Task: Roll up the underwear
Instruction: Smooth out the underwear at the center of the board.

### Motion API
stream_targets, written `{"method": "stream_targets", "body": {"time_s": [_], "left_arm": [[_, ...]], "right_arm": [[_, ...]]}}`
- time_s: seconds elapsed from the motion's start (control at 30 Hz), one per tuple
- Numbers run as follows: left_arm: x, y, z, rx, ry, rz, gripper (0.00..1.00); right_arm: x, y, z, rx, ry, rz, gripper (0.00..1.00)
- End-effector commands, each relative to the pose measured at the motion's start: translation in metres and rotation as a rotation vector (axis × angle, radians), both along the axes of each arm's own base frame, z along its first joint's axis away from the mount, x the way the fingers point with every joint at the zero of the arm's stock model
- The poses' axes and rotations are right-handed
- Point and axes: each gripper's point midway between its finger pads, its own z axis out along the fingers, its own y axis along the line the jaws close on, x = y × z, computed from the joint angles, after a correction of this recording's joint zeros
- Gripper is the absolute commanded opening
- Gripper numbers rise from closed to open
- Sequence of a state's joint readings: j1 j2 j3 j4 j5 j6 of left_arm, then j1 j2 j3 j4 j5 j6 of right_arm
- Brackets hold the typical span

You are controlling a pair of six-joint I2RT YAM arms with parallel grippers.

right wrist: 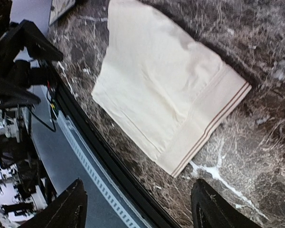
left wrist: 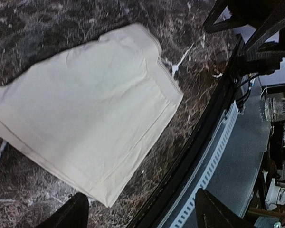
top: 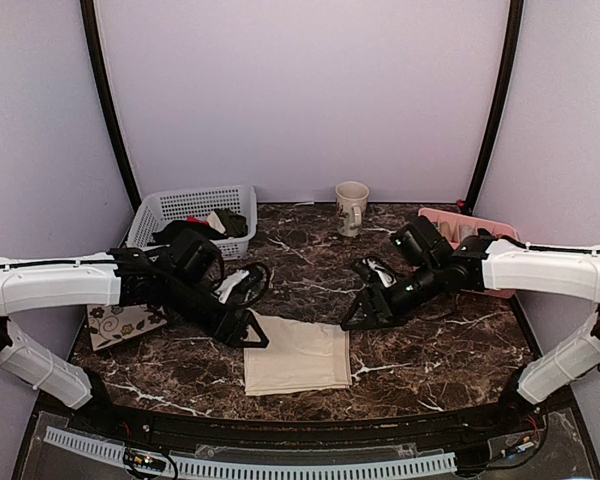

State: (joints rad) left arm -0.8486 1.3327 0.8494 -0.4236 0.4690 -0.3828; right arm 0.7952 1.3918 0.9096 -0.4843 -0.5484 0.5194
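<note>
The underwear (top: 297,355) is a cream-beige cloth folded flat into a rough square on the dark marble table, near the front edge. My left gripper (top: 248,331) hovers at its far left corner, and my right gripper (top: 364,313) hovers just off its far right corner. In the left wrist view the underwear (left wrist: 90,109) lies ahead of the left gripper (left wrist: 142,209), whose fingers stand wide apart and empty. In the right wrist view the underwear (right wrist: 166,90) shows a striped band along one edge. The right gripper (right wrist: 140,202) is open too, holding nothing.
A white basket (top: 180,205) with dark garments (top: 225,224) stands at the back left. A floral tile (top: 120,325) lies under the left arm. A mug (top: 352,205) stands at the back centre, a pink tray (top: 480,222) at the right. A slotted rail (top: 280,467) runs along the table's front edge.
</note>
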Motion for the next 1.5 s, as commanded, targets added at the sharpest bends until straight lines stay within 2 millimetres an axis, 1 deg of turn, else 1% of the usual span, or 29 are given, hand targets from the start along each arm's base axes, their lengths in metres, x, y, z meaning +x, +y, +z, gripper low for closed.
{"method": "stream_targets", "body": {"time_s": [0.0,0.1,0.2,0.23,0.3,0.4,0.43,0.53,0.67,0.73,0.8,0.87,0.93,0.97,1.03,1.1,1.13,1.17,1.2,1.23,1.27,1.3,1.37,1.43,1.47], "left_arm": [[0.038,-0.023,0.036,-0.120,-0.074,0.051,0.82],[0.068,-0.034,0.040,-0.184,-0.050,0.109,0.82],[0.088,-0.047,0.039,-0.253,-0.014,0.132,0.80],[0.094,-0.050,0.036,-0.258,-0.008,0.138,0.79],[0.100,-0.058,0.023,-0.274,0.027,0.139,0.77],[0.107,-0.060,0.003,-0.291,0.093,0.166,0.76],[0.108,-0.059,-0.005,-0.293,0.106,0.174,0.75],[0.113,-0.046,-0.029,-0.267,0.126,0.221,0.75],[0.107,-0.026,-0.059,-0.232,0.175,0.269,0.74],[0.100,-0.022,-0.074,-0.214,0.203,0.271,0.74],[0.096,-0.018,-0.084,-0.195,0.213,0.274,0.73],[0.104,-0.007,-0.087,-0.200,0.207,0.302,0.73],[0.107,-0.003,-0.081,-0.196,0.173,0.279,0.72],[0.109,-0.003,-0.074,-0.185,0.141,0.252,0.72],[0.114,-0.008,-0.045,-0.216,0.070,0.204,0.73],[0.114,-0.011,-0.019,-0.252,0.022,0.176,0.73],[0.112,-0.013,-0.009,-0.264,0.001,0.160,0.72],[0.108,-0.013,0.003,-0.268,-0.026,0.145,0.71],[0.103,-0.015,0.010,-0.267,-0.047,0.129,0.70],[0.102,-0.014,0.014,-0.268,-0.057,0.132,0.69],[0.095,-0.019,0.016,-0.272,-0.060,0.117,0.68],[0.092,-0.022,0.016,-0.273,-0.058,0.116,0.66],[0.097,-0.027,0.011,-0.280,-0.056,0.129,0.64],[0.109,-0.034,0.007,-0.284,-0.056,0.148,0.62],[0.114,-0.039,-0.001,-0.281,-0.042,0.153,0.61]], "right_arm": [[0.025,0.019,0.024,0.090,-0.063,0.002,0.77],[0.037,0.042,0.028,0.170,-0.039,0.003,0.77],[0.045,0.062,0.019,0.239,0.019,0.001,0.73],[0.046,0.066,0.011,0.248,0.047,-0.002,0.72],[0.051,0.073,0.002,0.273,0.069,-0.003,0.71],[0.055,0.078,-0.017,0.294,0.123,-0.021,0.70],[0.056,0.078,-0.024,0.296,0.136,-0.030,0.69],[0.057,0.069,-0.051,0.278,0.174,-0.063,0.68],[0.043,0.049,-0.092,0.229,0.244,-0.105,0.66],[0.034,0.042,-0.107,0.215,0.278,-0.117,0.64],[0.030,0.036,-0.114,0.206,0.292,-0.133,0.63],[0.027,0.031,-0.115,0.204,0.294,-0.143,0.62],[0.026,0.028,-0.108,0.189,0.273,-0.129,0.62],[0.027,0.030,-0.096,0.196,0.246,-0.109,0.62],[0.032,0.037,-0.064,0.235,0.193,-0.075,0.63],[0.037,0.043,-0.030,0.283,0.142,-0.052,0.64],[0.038,0.044,-0.019,0.286,0.133,-0.047,0.64],[0.042,0.042,-0.014,0.271,0.089,-0.049,0.63],[0.044,0.043,-0.011,0.266,0.078,-0.044,0.62],[0.045,0.044,-0.012,0.262,0.080,-0.040,0.60],[0.047,0.046,-0.016,0.255,0.089,-0.039,0.58],[0.049,0.048,-0.022,0.246,0.100,-0.041,0.54],[0.053,0.053,-0.031,0.238,0.111,-0.042,0.49],[0.059,0.059,-0.038,0.239,0.119,-0.048,0.48],[0.061,0.061,-0.042,0.239,0.125,-0.052,0.47]]}}
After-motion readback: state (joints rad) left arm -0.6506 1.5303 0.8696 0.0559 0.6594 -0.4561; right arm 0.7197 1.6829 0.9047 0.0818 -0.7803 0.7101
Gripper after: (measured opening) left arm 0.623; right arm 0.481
